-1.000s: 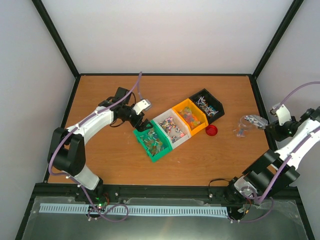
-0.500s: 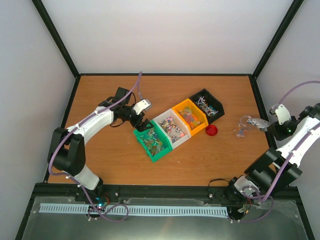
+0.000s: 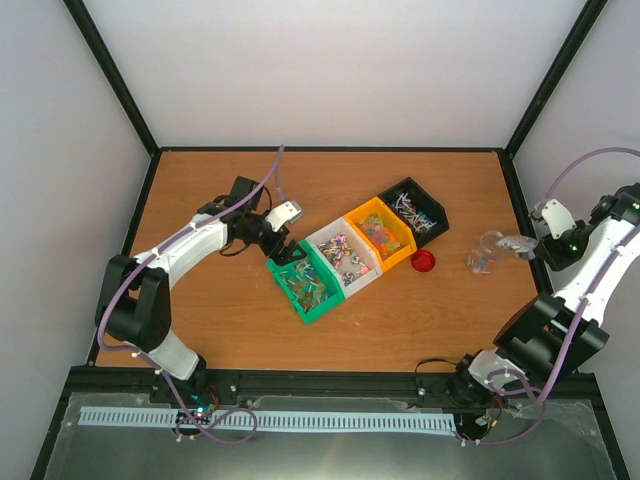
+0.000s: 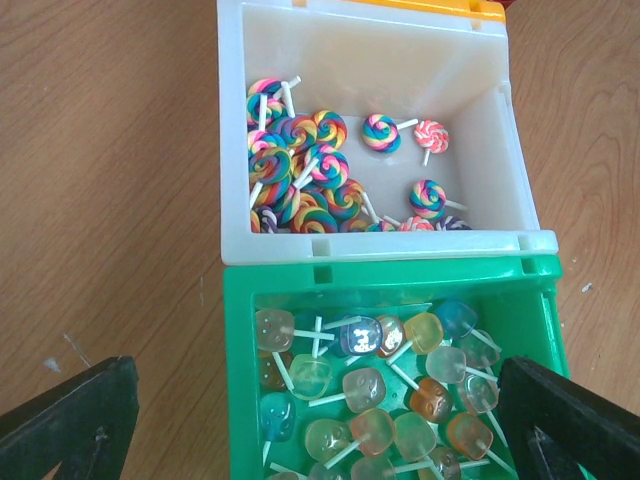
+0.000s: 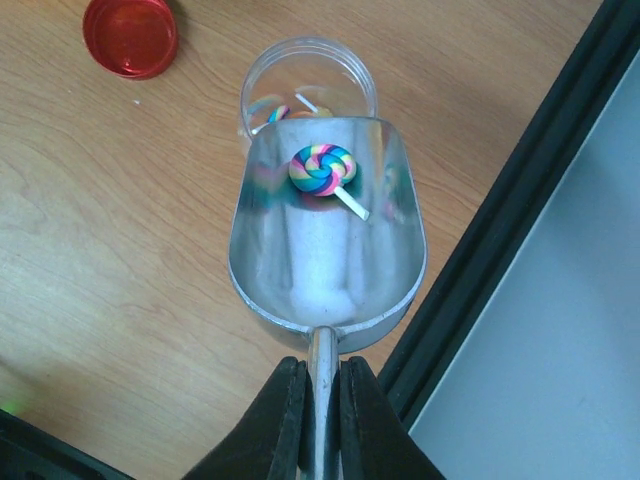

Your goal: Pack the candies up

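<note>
The candies are small lollipops sorted in four bins. In the left wrist view, swirl lollipops lie in the white bin and clear cube lollipops in the green bin. My left gripper is open, its fingers either side of the green bin; it also shows in the top view. My right gripper is shut on the handle of the silver scoop. One swirl lollipop lies in the scoop, at its front lip over the clear jar. Another lollipop is in the jar.
The row of green, white, orange and black bins runs diagonally mid-table. A red round lid lies between the bins and the jar. The black frame rail is just right of the scoop.
My right wrist has turned slightly, keeping the scoop over the jar. The left arm has not moved.
</note>
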Robot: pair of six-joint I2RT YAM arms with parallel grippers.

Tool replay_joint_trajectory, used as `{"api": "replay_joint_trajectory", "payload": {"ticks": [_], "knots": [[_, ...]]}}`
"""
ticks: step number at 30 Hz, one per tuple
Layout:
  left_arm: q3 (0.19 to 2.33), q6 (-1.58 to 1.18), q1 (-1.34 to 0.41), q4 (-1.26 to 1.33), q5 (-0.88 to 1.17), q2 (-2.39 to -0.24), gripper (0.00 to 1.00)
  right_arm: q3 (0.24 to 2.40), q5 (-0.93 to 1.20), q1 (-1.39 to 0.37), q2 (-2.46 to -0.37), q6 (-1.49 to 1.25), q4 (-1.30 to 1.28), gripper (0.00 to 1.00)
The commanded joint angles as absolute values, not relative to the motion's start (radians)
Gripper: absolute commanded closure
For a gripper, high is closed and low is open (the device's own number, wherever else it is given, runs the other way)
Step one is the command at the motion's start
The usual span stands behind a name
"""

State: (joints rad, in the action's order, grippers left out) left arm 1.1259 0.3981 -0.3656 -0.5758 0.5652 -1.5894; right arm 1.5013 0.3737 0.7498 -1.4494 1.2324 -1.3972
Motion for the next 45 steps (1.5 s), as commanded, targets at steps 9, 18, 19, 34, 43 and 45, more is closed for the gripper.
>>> {"api": "replay_joint_trajectory", "payload": {"ticks": [9,18,19,34,43,45], "knots": [[1.124,0.405,-0.361,-0.559,0.581,-1.572,0.00,1.615,0.300,0.716,-1.476,1.230,-1.483,0.97],[1.127,0.403,-0.361,-0.558,0.586,-1.575,0.00,1.631,0.258,0.681,-1.457,1.240,-1.494,0.97],[1.126,0.403,-0.361,-0.559,0.586,-1.575,0.00,1.634,0.254,0.679,-1.456,1.241,-1.495,0.97],[1.126,0.396,-0.361,-0.553,0.561,-1.586,0.00,1.710,0.417,0.612,-1.420,1.086,-1.446,0.97],[1.153,0.392,-0.360,-0.562,0.545,-1.620,0.00,1.637,0.409,0.208,-1.375,0.754,-1.316,0.97],[1.155,0.390,-0.361,-0.561,0.539,-1.626,0.00,1.591,0.370,0.113,-1.376,0.705,-1.287,0.97]]}}
